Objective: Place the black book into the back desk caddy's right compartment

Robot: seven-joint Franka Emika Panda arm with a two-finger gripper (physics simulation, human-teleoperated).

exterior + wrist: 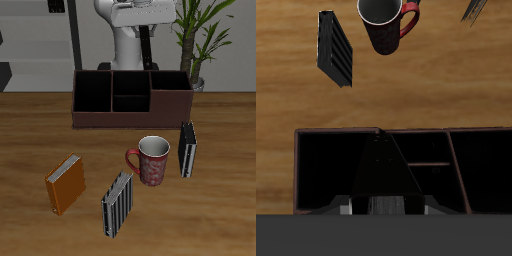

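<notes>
The black book hangs in my gripper, seen end-on as a dark wedge with a pale page edge near the fingers. The gripper is shut on it, high above the back desk caddy. The book's lower end sits over the divider between an undivided end section and the two small middle cells. In the exterior view the caddy stands at the table's back, in front of the robot base. The gripper and the black book are at the top of that view's frame.
A red mug stands in front of the caddy. A black book with white stripes stands beside it. A grey-and-black striped book and an orange book stand nearer the table's front edge. A potted plant stands at the back.
</notes>
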